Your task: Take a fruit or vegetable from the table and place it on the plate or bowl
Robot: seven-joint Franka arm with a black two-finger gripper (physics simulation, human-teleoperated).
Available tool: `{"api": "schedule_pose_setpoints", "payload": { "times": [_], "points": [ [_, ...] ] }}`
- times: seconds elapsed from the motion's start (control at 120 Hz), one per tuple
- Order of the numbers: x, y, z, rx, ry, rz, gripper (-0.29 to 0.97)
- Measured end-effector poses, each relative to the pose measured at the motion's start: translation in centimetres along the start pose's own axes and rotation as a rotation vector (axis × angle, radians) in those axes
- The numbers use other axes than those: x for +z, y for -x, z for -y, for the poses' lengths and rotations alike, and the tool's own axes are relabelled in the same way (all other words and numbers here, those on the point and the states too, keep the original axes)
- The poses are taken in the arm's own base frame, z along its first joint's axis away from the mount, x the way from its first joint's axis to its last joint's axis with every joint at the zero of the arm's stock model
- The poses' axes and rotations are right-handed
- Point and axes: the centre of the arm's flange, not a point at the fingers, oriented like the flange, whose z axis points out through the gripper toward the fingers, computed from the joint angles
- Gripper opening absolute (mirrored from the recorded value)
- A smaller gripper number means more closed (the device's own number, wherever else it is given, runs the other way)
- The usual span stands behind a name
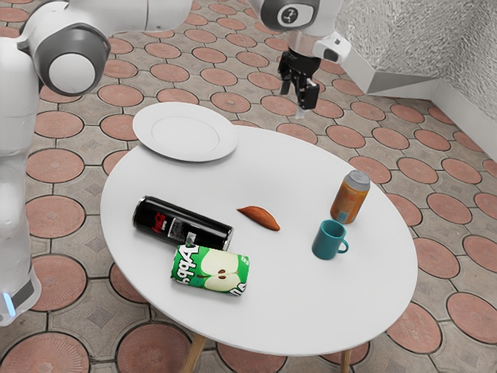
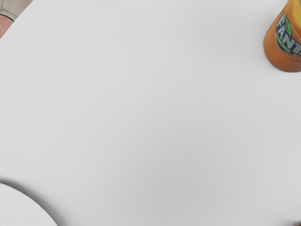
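Observation:
An orange-brown sweet potato lies near the middle of the round white table. A white plate sits at the table's far side, toward the exterior view's left. My gripper hangs high above the table's far edge, to the right of the plate and well beyond the sweet potato. Its fingers point down and stand open with nothing between them. In the wrist view the bare tabletop lies under my hand, with the plate's rim at one corner.
A black can and a green apple-print can lie on their sides near the front. An orange Fanta can stands upright at the right, with a teal mug just in front of it.

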Motion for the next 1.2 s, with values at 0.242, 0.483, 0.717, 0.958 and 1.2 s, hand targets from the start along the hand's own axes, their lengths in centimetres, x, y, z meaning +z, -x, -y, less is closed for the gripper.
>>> {"api": "schedule_pose_setpoints", "payload": {
  "times": [0.242, 0.483, 0.717, 0.958, 1.2],
  "points": [
    [0.2, 0.0, 1.6, -0.034, 0.024, -0.003, 0.68],
    [-0.5, 0.2, -5.6, 0.064, 0.057, -0.011, 0.68],
    [-0.3, 0.0, -2.5, 0.046, 0.055, -0.012, 0.68],
    [0.4, -0.1, -2.1, 0.07, 0.06, -0.001, 0.68],
    [0.6, 0.1, -7.6, 0.155, 0.083, 0.008, 0.68]
  ]
}}
